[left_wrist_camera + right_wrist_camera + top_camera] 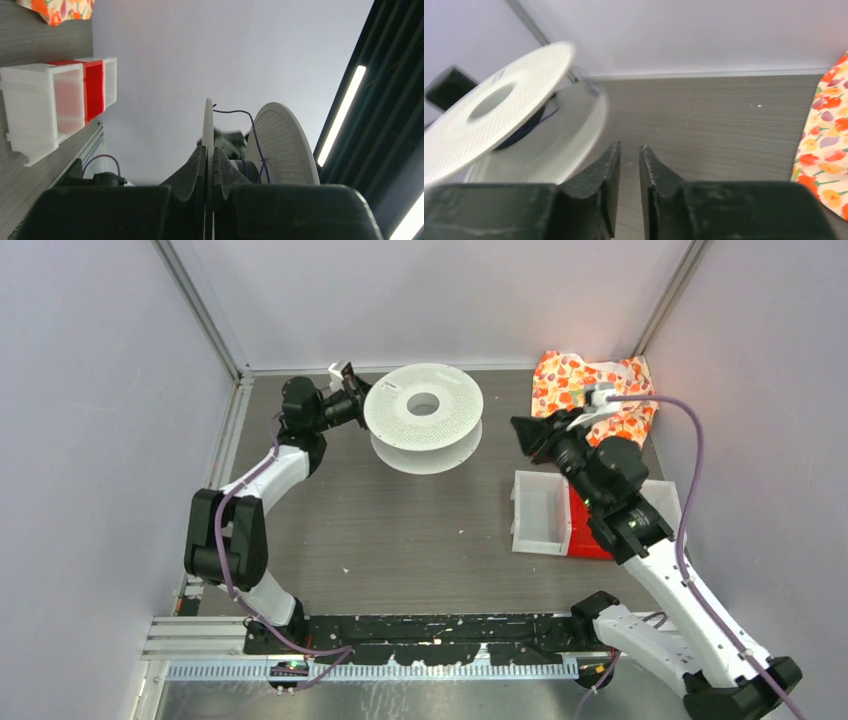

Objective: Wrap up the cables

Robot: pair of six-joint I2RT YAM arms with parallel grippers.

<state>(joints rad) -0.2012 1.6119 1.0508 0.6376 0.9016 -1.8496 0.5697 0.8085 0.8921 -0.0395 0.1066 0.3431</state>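
A white perforated spool (423, 415) is held up in the air over the back of the table. My left gripper (355, 395) is at its left edge, shut on the rim of one thin flange (208, 125). A thin dark purple cable (251, 127) loops from that rim down to the hub, in front of the other flange (282, 145). A dark winding (521, 134) shows on the hub between the flanges. To the right of the spool (499, 130), my right gripper (630, 147) hangs over bare table. Its jaws are slightly apart and hold nothing.
White bins (542, 512) with a red one (585, 535) sit right of centre, under my right arm. A floral cloth (585, 380) lies in the back right corner. Walls close in the table at the left, back and right.
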